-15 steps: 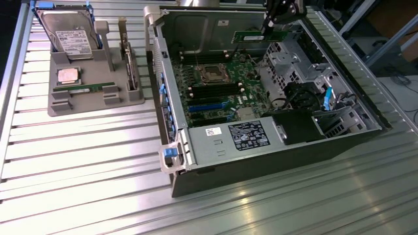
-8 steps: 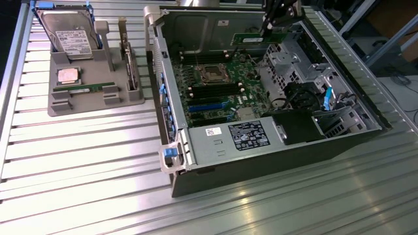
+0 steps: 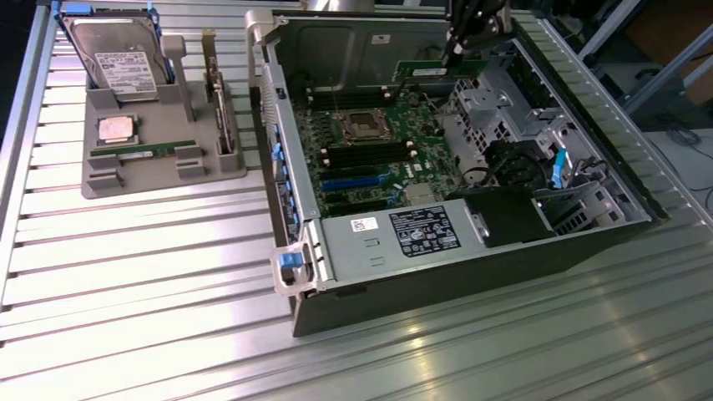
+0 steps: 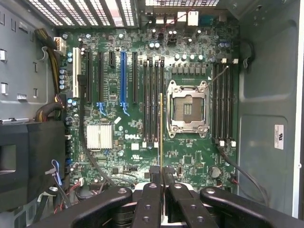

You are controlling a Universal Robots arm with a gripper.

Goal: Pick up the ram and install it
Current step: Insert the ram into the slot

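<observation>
A ribbed metal counter (image 3: 167,276) is seen under cool light, with a grey holder (image 3: 167,171) set toward the exterior view's left. In this holder a hard drive (image 3: 117,58) is propped upright and a square silver processor chip (image 3: 117,129) is laid flat. Near the holder, toward the exterior view's right, an open computer case (image 3: 468,276) is laid on its side, so that the motherboard (image 3: 379,159) and the labelled power supply (image 3: 402,238) are exposed. The tool (image 4: 161,175) is held above the motherboard, and its fingers are clamped on the ram (image 4: 161,128). The ram is held on edge, so that in the wrist view it is seen as a thin gold line. It is held over the motherboard, in line with the bank of black memory slots (image 4: 151,102) just beside the empty processor socket (image 4: 188,108). Whether the ram is touching a slot cannot be told. A finned silver heatsink (image 4: 99,136) is seen on the board, well apart from the ram.
</observation>
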